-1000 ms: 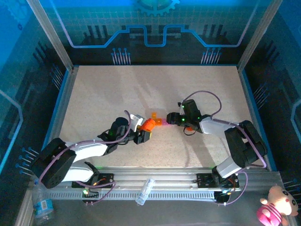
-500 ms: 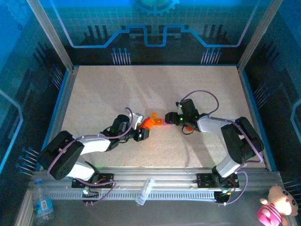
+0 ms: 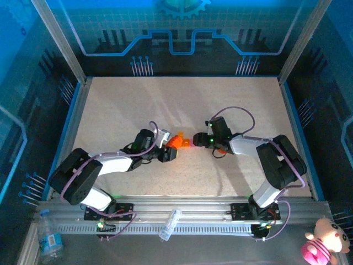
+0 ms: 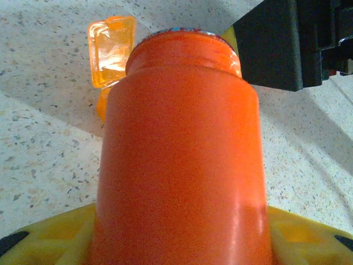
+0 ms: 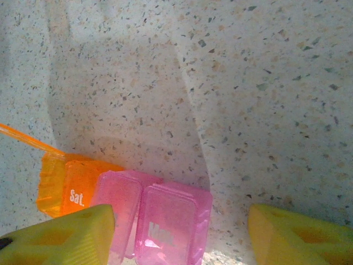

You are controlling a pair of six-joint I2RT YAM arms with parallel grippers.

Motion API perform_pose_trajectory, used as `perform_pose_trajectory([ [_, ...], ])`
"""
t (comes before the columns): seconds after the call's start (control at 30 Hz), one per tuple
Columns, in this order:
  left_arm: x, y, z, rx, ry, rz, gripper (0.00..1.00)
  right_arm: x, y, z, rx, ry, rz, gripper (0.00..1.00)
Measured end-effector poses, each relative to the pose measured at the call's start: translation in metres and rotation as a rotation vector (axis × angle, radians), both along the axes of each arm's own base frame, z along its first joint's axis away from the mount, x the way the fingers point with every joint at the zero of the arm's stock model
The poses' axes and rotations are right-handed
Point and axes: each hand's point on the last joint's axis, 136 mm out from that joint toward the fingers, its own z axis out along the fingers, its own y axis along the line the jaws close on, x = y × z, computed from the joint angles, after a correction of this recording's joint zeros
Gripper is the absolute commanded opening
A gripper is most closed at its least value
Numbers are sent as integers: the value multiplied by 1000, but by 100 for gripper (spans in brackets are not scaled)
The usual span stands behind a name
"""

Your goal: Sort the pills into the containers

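My left gripper (image 3: 169,150) is shut on an orange bottle (image 3: 175,142), which is tipped toward the containers (image 3: 187,142). From the left wrist the bottle (image 4: 179,143) rises between my yellow fingers (image 4: 49,234), and one orange box's open lid (image 4: 110,49) shows beyond it. My right gripper (image 3: 199,139) stands open over the strip's right end. From the right wrist the pink boxes (image 5: 165,218) lie between my fingertips (image 5: 60,237), beside an orange box (image 5: 69,190) marked "Sat." with its lid up. The pills are hidden.
The speckled table (image 3: 138,105) is walled by a blue rim (image 3: 70,118) and clear panels. The right gripper's black body (image 4: 287,44) is close behind the bottle's mouth. A clear bottle (image 3: 170,223) lies on the front rail.
My left gripper has carried the orange bottle a little farther from the bases, toward the containers. The right gripper has edged left over the strip and narrowed slightly.
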Motion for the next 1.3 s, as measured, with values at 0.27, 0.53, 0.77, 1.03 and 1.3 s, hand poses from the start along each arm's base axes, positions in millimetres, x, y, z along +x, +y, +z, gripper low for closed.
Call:
perform_pose_trajectory([
  [0.27,-1,-1,-5,20,35,-15,0,-1,0,-5,-4,12,-2,64],
  [0.53,-2,-1,-8,42,70,-15,0,0,0,-6,-2,13,-5,64],
  [0.77,3,-3,-8,60,92,-14,0,0,0,-6,1,16,-11,64],
  [1.03,-1,-1,-15,82,129,-14,0,1,0,-6,3,18,-14,65],
  [1.3,-2,0,-16,88,138,-14,0,0,2,-5,7,18,-9,67],
])
